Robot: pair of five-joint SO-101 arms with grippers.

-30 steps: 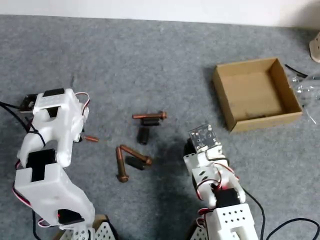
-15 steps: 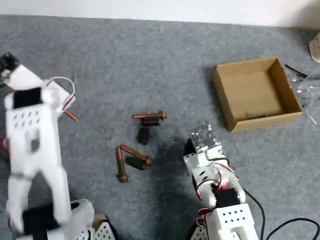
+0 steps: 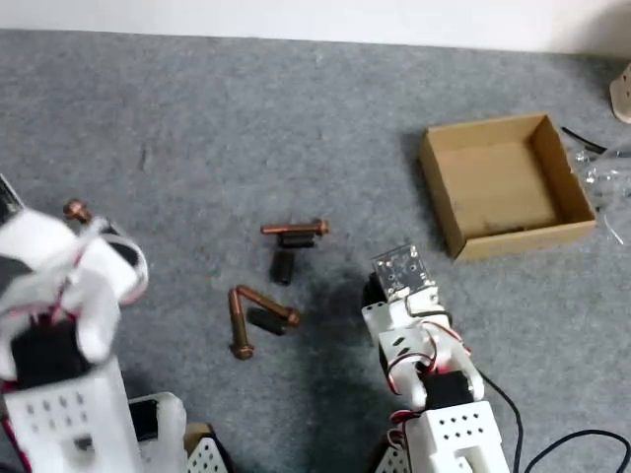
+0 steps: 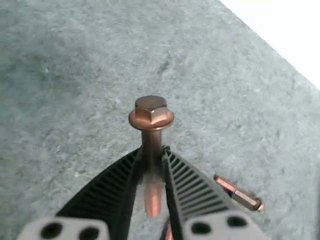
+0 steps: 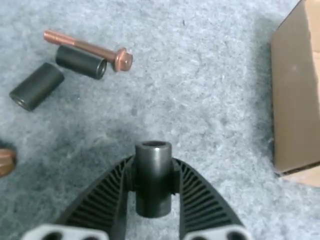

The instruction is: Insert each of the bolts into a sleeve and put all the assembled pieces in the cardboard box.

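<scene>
currently the left gripper is clamped on the shank of a copper-coloured hex flange bolt, with the bolt head projecting beyond the jaws. the right gripper grips a black cylindrical sleeve, open end outward. the open brown cardboard box sits on the grey carpet beyond the right arm. between the arms, a loose copper bolt lies just beside a second black sleeve. two crossed bolts lie nearer the arm bases.
</scene>
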